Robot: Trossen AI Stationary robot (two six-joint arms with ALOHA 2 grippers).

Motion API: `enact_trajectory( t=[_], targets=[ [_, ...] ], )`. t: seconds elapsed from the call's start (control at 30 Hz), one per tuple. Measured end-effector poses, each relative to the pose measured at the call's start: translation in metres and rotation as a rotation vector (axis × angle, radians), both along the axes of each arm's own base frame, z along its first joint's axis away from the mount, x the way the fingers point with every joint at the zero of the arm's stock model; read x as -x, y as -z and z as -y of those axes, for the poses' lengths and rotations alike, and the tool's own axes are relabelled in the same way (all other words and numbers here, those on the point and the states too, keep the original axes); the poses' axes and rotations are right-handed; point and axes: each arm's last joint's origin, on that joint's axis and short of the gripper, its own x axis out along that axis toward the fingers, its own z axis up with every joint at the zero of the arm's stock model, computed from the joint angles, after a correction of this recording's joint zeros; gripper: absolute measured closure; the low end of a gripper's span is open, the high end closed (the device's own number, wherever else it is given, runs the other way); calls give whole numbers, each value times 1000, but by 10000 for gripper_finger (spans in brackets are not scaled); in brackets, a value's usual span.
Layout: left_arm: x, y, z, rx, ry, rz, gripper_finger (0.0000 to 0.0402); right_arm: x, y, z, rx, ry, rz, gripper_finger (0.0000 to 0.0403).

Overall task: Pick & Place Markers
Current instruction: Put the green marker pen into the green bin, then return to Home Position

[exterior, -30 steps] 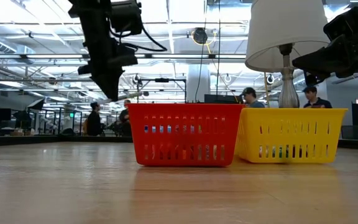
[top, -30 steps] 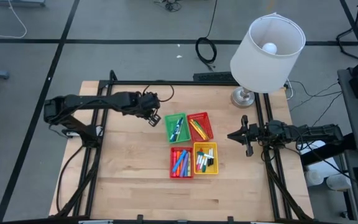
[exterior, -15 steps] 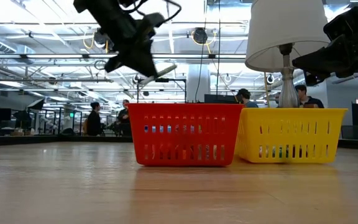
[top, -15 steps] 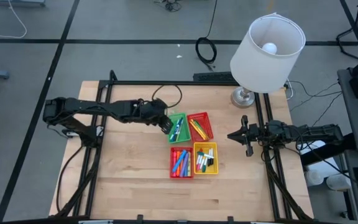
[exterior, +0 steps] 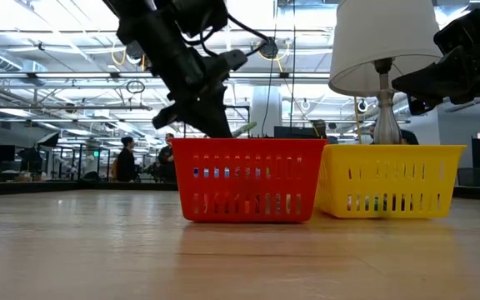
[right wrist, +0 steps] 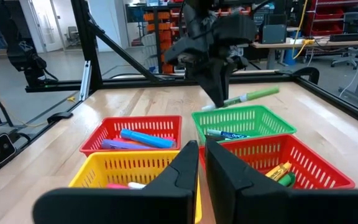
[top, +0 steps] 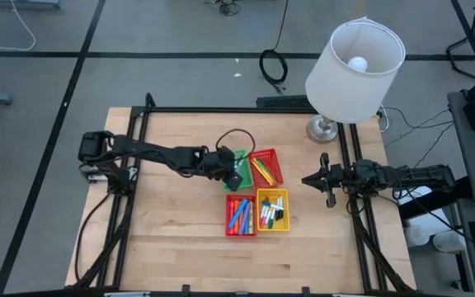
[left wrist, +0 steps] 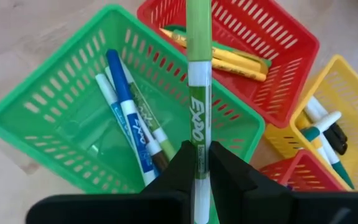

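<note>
Wood table point(top: 171, 223), centre frame: your left gripper point(left wrist: 199, 163), jaws pinched on a light-green capped marker point(left wrist: 198, 93), hangs over the green slotted plastic basket point(left wrist: 39, 102). Release off-centre and it could tip over the rim. Right gripper point(top: 326, 181) waits closed, empty.

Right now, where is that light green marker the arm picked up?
The green marker is clamped in the left gripper, held above the green basket, beside the red basket of yellow markers.
</note>
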Motion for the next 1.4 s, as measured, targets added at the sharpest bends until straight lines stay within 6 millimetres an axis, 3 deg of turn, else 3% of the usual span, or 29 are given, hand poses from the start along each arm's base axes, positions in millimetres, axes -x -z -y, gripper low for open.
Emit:
enact_trajectory(
  t=[0.43,0.77,0.93,1.13,1.27,1.4],
  targets=[
    [0,5,0,-3,29,-31,359,0,0,0,0,0,0,385],
    [4,7,-5,-2,18,-74,224,0,0,0,0,0,0,385],
    [12,-12,-12,-3,59,-37,175,0,0,0,0,0,0,385],
    [46,-68,5,-232,240,35,153,0,0,0,0,0,0,385],
    [90,-99,16,-345,394,-21,149,0,0,0,0,0,-1,385],
    [132,-116,21,-301,340,-58,148,0,0,0,0,0,0,385]
  ],
)
